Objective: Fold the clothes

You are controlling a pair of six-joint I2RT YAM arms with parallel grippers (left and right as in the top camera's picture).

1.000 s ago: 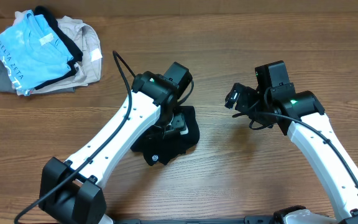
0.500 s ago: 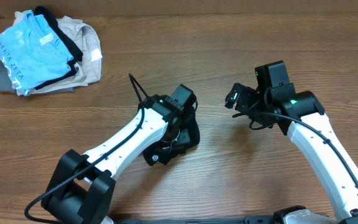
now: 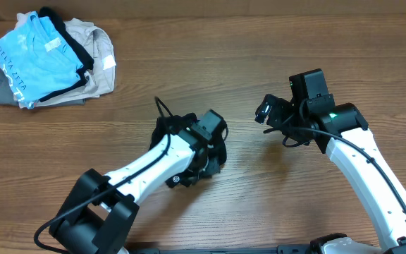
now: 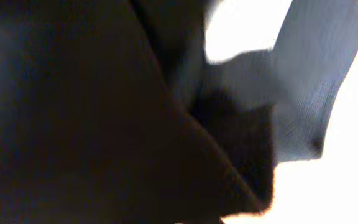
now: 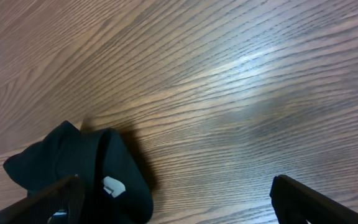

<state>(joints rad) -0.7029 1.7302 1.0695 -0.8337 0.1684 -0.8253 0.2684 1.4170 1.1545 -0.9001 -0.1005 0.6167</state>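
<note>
The black T-shirt lies bunched in a small heap near the middle of the table, its long axis running from the hem logo at my near left up toward the far right. My left arm lies straight over it with its head buried in the cloth; the left wrist view shows only dark fabric, so I cannot tell whether the left fingers are gripping it or spread. The right fingers are spread wide and empty, hanging above bare wood, with the heap off to their left, apart from them. I judge the left arm far nearer; the right must cross leftward to help.
</note>
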